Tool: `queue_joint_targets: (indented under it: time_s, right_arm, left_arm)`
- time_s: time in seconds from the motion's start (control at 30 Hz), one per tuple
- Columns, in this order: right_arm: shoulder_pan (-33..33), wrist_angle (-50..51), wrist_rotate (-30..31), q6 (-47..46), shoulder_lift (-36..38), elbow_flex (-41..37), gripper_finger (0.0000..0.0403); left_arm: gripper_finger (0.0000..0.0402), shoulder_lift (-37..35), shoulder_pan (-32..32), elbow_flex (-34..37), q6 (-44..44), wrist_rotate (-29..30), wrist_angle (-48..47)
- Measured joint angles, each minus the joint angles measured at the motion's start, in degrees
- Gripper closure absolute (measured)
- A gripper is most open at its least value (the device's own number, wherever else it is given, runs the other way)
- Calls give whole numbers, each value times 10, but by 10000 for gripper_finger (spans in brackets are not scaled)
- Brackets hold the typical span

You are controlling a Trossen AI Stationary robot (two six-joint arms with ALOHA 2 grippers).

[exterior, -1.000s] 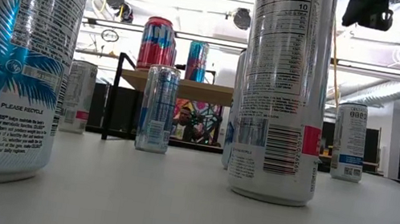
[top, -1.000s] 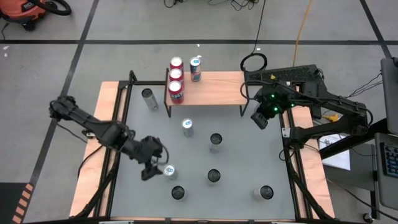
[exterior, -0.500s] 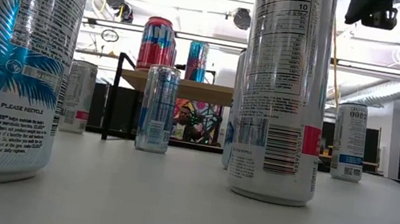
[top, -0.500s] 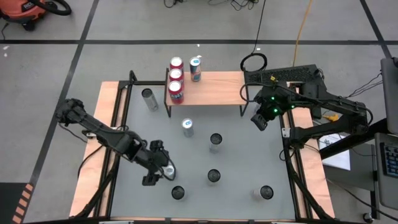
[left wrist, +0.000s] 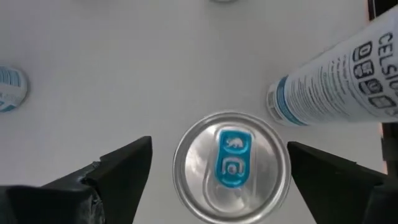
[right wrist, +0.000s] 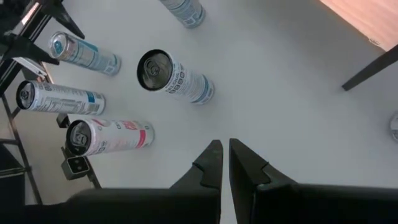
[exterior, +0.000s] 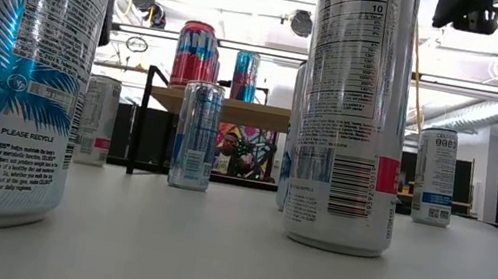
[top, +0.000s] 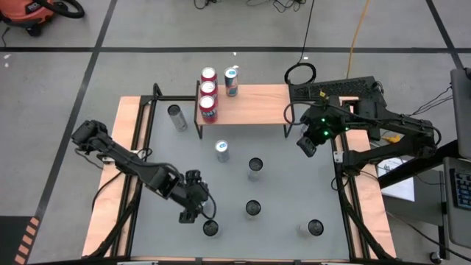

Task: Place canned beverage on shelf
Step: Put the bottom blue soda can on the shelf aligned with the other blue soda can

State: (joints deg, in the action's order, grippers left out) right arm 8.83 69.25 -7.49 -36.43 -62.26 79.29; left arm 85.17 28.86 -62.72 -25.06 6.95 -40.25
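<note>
Left wrist view: left claw (left wrist: pixel 221 171), spread wide, straddles the can (left wrist: pixel 231 167); descend centred, then close.

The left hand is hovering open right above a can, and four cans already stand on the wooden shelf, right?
Right: four cans stand on the wooden shelf, clustered at one end; the high view shows this. The left hand is open above a silver can with a blue tab, as the left wrist view shows.
</note>
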Motion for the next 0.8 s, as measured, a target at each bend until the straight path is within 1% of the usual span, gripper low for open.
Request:
queue_joint_targets:
  time_s: [0.2,0.57,0.67,0.8]
  right_arm:
    - [0,0,0,-4,0,0,403]
    - [0,-3,2,8,0,0,403]
    - [0,-8,2,11,0,0,403]
    - [0,-27,2,11,0,0,403]
  left_arm:
    - [81,4,0,0,0,-1,-14]
    - [164,4,0,0,1,-7,-12]
    - [178,3,0,0,-6,-6,-12]
    - [182,3,-4,-3,-42,-4,-14]
